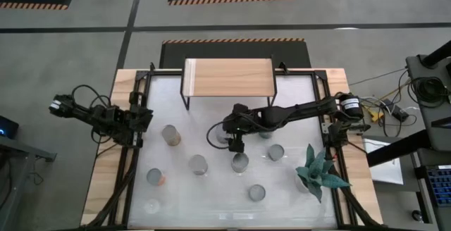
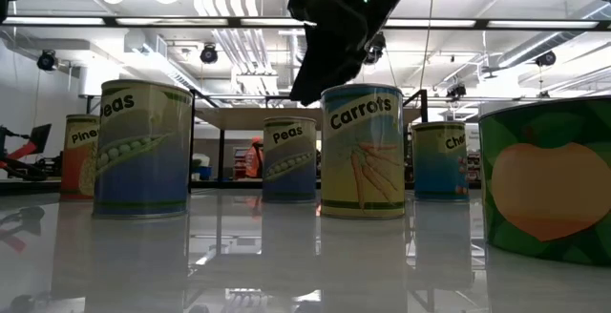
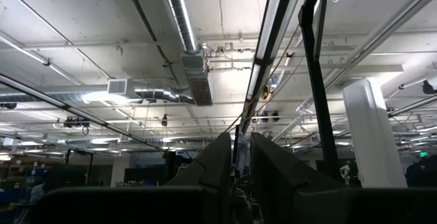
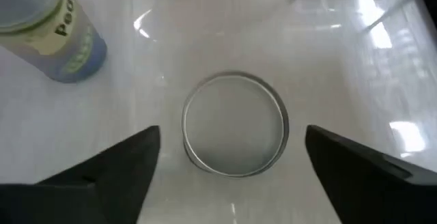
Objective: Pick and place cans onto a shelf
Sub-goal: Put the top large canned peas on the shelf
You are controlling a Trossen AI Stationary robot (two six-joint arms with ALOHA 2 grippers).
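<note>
White and glossy, the counter [image 1: 211, 189] carried a peas can [image 4: 235, 123] directly under the wide-open right claw [image 4: 232, 159], which probably next had to descend and close around it.

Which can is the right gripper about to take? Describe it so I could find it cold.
On the white table, look in front of the wooden shelf to where the right gripper hangs open. The can lies straight below it, near the table's middle. It reads "Peas" and, unlike its neighbours, sits centred between the fingers.
</note>
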